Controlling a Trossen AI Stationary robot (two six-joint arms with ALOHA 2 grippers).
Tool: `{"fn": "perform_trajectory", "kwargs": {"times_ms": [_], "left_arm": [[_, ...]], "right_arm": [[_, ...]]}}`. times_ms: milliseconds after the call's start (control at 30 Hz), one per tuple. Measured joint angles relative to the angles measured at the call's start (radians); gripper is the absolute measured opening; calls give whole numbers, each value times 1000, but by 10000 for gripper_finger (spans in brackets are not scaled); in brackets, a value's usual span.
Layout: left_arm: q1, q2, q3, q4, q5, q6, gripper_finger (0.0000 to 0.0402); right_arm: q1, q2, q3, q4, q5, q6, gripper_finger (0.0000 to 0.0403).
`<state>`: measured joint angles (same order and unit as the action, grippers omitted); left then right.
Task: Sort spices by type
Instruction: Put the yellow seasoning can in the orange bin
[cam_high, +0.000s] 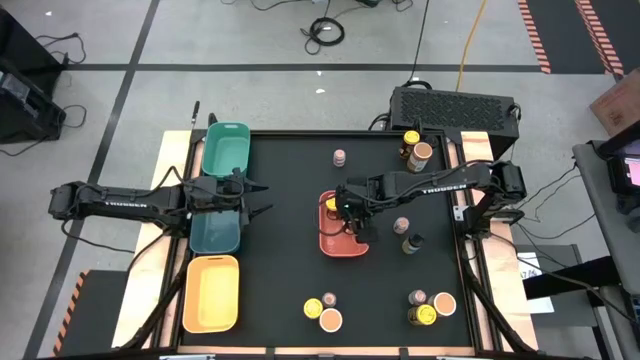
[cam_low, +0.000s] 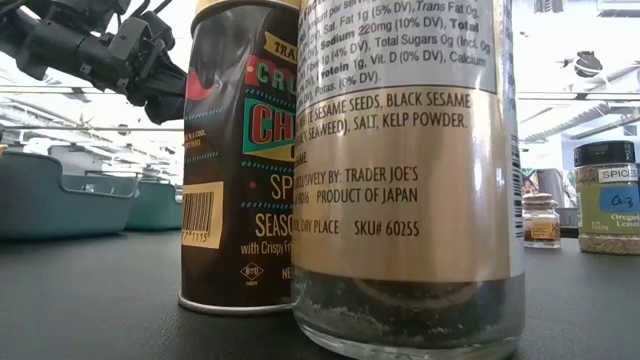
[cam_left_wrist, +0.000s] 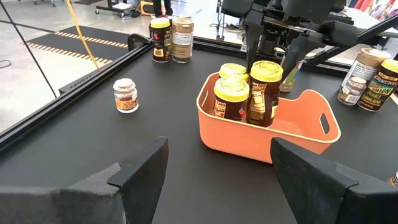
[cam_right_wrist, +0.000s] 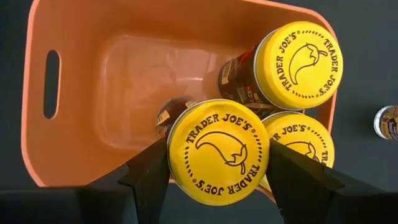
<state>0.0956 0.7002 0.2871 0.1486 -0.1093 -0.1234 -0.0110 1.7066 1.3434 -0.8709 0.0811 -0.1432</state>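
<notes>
Right up against the low camera is a clear jar (cam_low: 400, 200) with a sesame-and-seaweed ingredients label, and touching its side is a dark brown seasoning tin (cam_low: 240, 170). Both stand upright on the black table (cam_high: 285, 270).

Trays, four in total: a green tray (cam_high: 226, 148), a teal tray (cam_high: 214, 236) and a yellow tray (cam_high: 211, 292) in a column on the left side, and one coral tray (cam_high: 335, 247) near the middle.

The coral tray holds three yellow-lid jars (cam_right_wrist: 217, 152), bunched together at one end. The right gripper (cam_high: 352, 212) is down over them, straddling the jar closest to its own camera. I honestly can't tell whether it's squeezing that jar or just sitting around it.

The left gripper (cam_high: 262, 198) hovers at the teal tray's inner edge, spread wide with nothing in it.

Loose jars I can count from above:
- far edge: a yellow lid (cam_high: 411, 137) and a tan lid (cam_high: 422, 152) together, one small jar (cam_high: 339, 156) by itself
- right of the coral tray: two, a small pale one (cam_high: 401, 225) and a dark-lidded one (cam_high: 413, 242)
- near edge, middle: three (yellow, tan-orange, tiny pinkish) (cam_high: 330, 320)
- near edge, right: three more of the same mix (cam_high: 444, 304)
</notes>
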Motion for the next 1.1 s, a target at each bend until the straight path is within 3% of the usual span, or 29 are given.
{"fn": "perform_trajectory", "kwargs": {"times_ms": [500, 833, 1100], "left_arm": [[0, 0, 0, 0, 0, 0, 286], [0, 0, 0, 0, 0, 0, 286], [0, 0, 0, 2, 0, 0, 286]], "right_arm": [[0, 9, 0, 0, -3, -26, 241], [0, 9, 2, -18, -8, -27, 293], [-1, 15, 100, -106, -7, -26, 301]]}}
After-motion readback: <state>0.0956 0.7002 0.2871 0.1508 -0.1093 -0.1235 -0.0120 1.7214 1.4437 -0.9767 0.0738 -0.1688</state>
